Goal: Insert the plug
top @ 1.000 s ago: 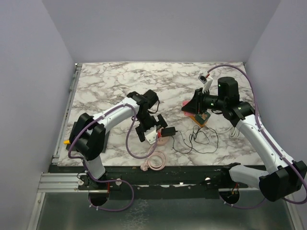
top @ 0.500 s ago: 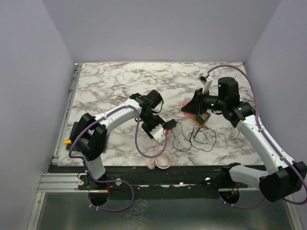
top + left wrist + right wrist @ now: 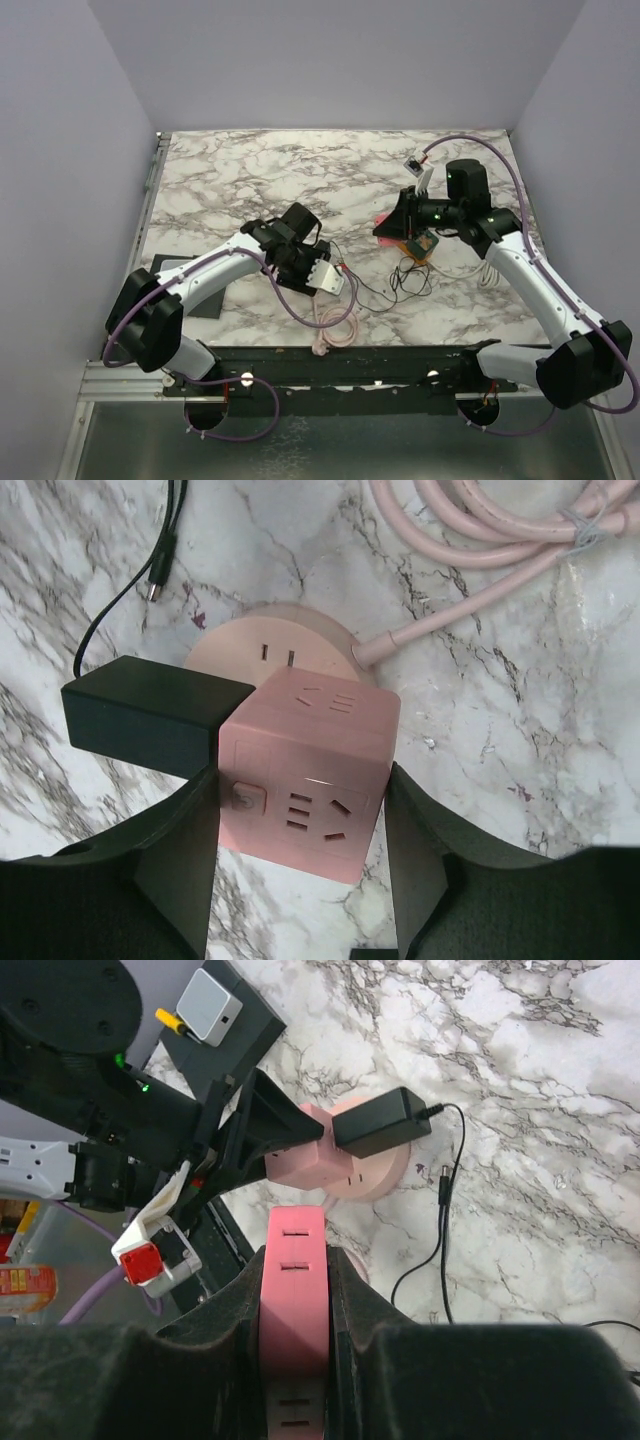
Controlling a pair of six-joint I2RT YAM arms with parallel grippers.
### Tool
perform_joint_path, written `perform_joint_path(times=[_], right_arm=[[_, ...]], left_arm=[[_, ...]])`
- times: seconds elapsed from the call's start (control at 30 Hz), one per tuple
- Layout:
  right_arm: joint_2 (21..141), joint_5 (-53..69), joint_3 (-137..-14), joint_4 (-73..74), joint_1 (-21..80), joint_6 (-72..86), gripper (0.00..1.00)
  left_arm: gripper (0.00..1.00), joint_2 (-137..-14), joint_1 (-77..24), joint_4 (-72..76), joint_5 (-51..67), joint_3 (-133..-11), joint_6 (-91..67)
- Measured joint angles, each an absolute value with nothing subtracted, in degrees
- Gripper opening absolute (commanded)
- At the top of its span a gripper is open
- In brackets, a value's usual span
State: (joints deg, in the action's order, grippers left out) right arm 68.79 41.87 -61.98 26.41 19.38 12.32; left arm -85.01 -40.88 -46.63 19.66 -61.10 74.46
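The left gripper is clamped on the pink socket cube, one dark finger pressed against each of two opposite side faces; the cube stands on a round pink base on the marble bench, close to the near edge and a little left of the middle; the top face and the face turned to the left wrist camera show socket slots. A black adapter lies against the cube's side just beside one finger and over the base; whether its pins are seated in a socket I cannot tell. A thin black wire runs from there across the marble, and its small barrel plug lies loose on the bench, touching nothing else. A thick pink cable leaves the base and lies in a bundled coil at the near edge of the bench. The right gripper is narrow and holds a flat pink bar with pairs of slots, gripped along its long sides; it hangs above the bench right of the middle, well apart from the cube, above a loose tangle of black wire.
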Motion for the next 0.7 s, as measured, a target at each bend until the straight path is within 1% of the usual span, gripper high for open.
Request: perform_joint_path(times=[0.13, 0.23, 0.37, 0.53, 0.57, 0.6, 0.67, 0.7], right_arm=[[70.89, 42.26, -62.81, 26.65, 19.38, 11.84, 0.01], [71.57, 42.19, -64.16, 27.24, 19.38, 11.07, 0.01], [71.85, 41.65, -66.7, 28.64, 19.38, 9.85, 0.01], [72.23, 41.06, -68.42, 30.09, 19.38, 8.36, 0.01], [72.36, 41.04, -68.51, 30.2, 19.38, 7.97, 0.01], [72.64, 41.01, -68.64, 30.48, 19.38, 7.6, 0.01], [73.3, 41.06, -68.95, 31.0, 19.38, 7.05, 0.01], [73.78, 41.12, -69.01, 31.14, 19.38, 6.74, 0.01]], left_arm=[[0.24, -84.16, -40.88, -43.18, 16.49, -59.96, 64.75], [0.24, -86.08, -40.88, -41.32, 15.42, -61.78, 57.43], [0.28, -91.33, -40.88, -38.46, 14.83, -67.02, 45.89], [0.35, -91.64, -41.76, -33.78, 14.63, -66.08, 38.33], [0.38, -91.2, -42.11, -32.99, 14.31, -65.19, 37.67], [0.43, -90.76, -42.35, -32.29, 14.04, -64.49, 37.17], [0.62, -89.8, -42.63, -31.31, 14.02, -63.29, 36.67], [0.74, -89.08, -42.78, -30.81, 14.0, -62.5, 36.47]])
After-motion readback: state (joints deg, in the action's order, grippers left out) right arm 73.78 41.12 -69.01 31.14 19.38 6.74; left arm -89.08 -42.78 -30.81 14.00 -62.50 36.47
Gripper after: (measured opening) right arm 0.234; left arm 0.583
